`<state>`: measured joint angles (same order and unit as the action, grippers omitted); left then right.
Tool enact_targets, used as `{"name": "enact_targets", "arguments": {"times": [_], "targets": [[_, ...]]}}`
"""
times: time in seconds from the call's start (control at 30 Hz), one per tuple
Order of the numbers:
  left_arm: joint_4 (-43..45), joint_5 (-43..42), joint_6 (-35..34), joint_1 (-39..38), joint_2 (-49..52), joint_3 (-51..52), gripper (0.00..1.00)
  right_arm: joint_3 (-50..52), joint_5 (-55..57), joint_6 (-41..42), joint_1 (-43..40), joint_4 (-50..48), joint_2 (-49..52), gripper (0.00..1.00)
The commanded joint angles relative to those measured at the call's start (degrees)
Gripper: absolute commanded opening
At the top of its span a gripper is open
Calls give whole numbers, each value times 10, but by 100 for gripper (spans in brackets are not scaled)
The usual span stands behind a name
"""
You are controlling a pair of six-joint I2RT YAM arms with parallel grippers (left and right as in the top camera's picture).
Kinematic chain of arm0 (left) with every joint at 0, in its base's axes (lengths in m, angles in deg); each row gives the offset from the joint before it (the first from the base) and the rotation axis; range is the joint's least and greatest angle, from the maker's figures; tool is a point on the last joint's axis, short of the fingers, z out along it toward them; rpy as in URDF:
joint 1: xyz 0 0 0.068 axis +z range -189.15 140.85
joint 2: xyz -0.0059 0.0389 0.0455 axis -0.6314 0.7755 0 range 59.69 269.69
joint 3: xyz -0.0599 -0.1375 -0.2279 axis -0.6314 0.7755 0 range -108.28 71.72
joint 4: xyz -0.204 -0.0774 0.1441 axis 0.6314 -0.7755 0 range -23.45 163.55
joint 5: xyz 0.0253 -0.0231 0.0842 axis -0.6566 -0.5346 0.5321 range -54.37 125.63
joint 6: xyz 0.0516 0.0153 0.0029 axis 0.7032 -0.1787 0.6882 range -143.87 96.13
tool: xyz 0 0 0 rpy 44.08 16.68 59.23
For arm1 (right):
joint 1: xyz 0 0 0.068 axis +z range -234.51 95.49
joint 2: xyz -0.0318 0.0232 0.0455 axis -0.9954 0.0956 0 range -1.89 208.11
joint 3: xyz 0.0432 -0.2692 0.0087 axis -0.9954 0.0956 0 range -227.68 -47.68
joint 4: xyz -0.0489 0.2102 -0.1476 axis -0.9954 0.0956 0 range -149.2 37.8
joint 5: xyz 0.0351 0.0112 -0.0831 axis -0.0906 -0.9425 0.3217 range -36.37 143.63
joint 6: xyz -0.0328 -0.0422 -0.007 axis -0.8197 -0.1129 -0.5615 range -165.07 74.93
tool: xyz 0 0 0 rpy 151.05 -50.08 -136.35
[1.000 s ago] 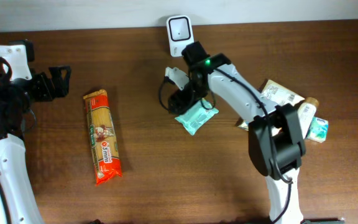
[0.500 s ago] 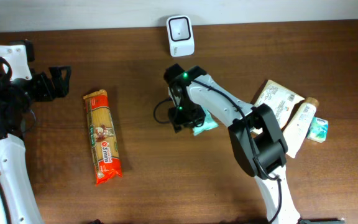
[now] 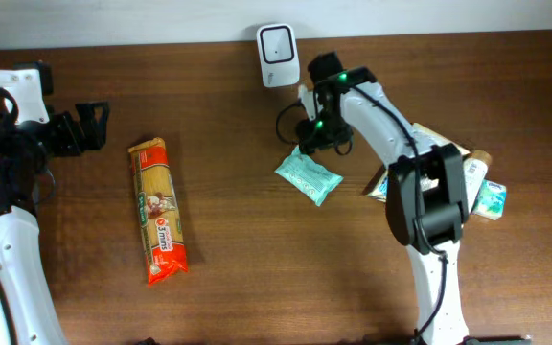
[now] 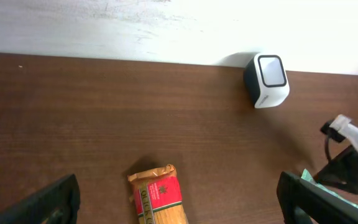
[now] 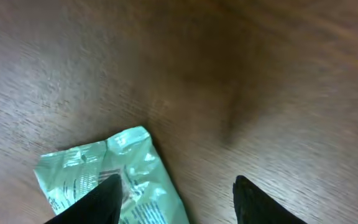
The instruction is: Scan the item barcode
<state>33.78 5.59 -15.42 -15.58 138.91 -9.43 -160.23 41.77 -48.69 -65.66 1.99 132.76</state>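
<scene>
Green packet (image 3: 309,178) let go, lay flat near table's middle. Right gripper (image 5: 176,186) lifted off, spread, empty. Left gripper (image 4: 179,202) spread too. Scan likely over.

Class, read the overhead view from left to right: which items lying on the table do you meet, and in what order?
orange spaghetti packet → white scanner → green pouch → pile of packets at the right edge

Left gripper (image 4: 182,202) and right gripper (image 5: 178,183) both hold jaws spread.
</scene>
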Motion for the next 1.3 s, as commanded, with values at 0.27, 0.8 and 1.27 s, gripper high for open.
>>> {"name": "enact_targets", "arguments": {"times": [0.27,0.8,1.27], "targets": [[1,-6,-5,-2,-5,-5,99,-30,-42,-124,68,66,-6,59],[1,-6,-5,-2,-5,-5,99,79,-210,-187,-73,70,7,75],[1,-6,-5,-2,-5,-5,99,119,-287,-137,-63,33,-2,4]]}}
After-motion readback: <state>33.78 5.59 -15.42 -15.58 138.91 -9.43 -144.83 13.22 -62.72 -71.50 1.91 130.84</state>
